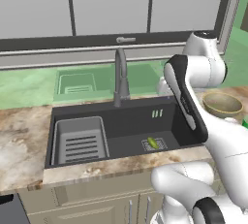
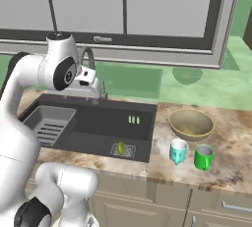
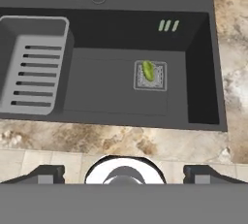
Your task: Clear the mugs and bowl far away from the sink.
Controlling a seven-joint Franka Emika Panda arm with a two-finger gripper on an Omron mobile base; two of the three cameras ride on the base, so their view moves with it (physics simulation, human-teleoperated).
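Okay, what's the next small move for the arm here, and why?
Probably swing the open gripper to the right, toward the teal mug. The hand view looks down into the sink, holding nothing, while both mugs, teal and green mug, and the bowl sit on the counter just right of the sink. The teal mug is nearest the basin's edge.

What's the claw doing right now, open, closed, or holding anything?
Claw: open, fingertips spread wide, nothing between them; it hangs above the sink.
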